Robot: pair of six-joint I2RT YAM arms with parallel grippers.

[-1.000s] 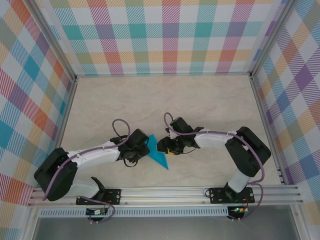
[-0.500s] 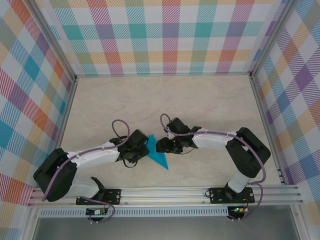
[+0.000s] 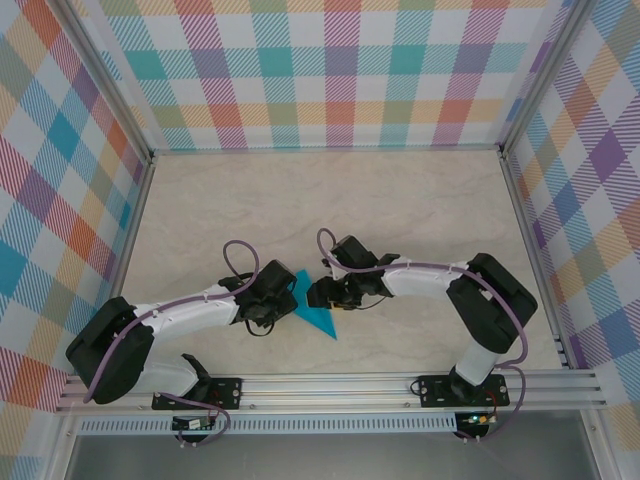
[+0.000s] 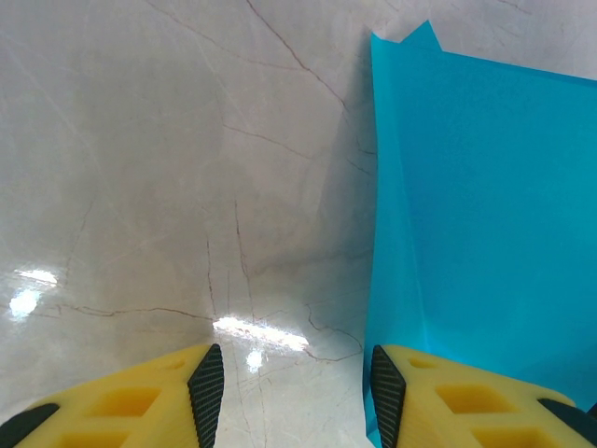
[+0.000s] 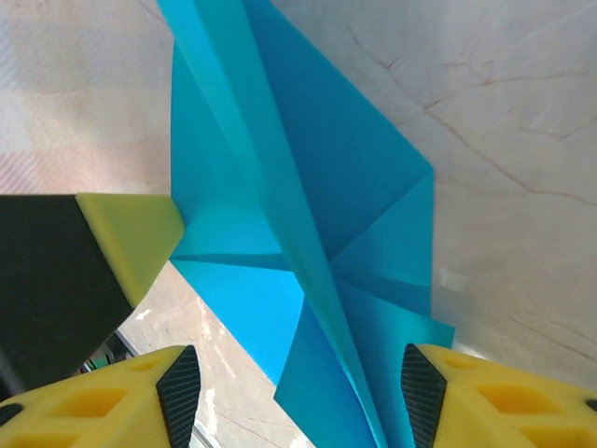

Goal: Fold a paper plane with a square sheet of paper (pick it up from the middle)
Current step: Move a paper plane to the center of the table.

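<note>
Top external view: folded teal paper point(image 3: 314, 318) lies on the marble surface point(image 3: 400, 200), left jaws released beside its edge, right jaws released astride its crease.

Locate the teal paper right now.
In the top view, the teal paper lies on the table, front-centre, between the left gripper and the right gripper, tip toward the near edge.

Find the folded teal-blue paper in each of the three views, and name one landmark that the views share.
Top external: the teal-blue paper lies just below the picture's centre.
Left wrist: it takes the right side, from the top down to the bottom edge.
Right wrist: it runs down the middle, top to bottom.
Shared landmark: the veined beige tabletop under it.
</note>
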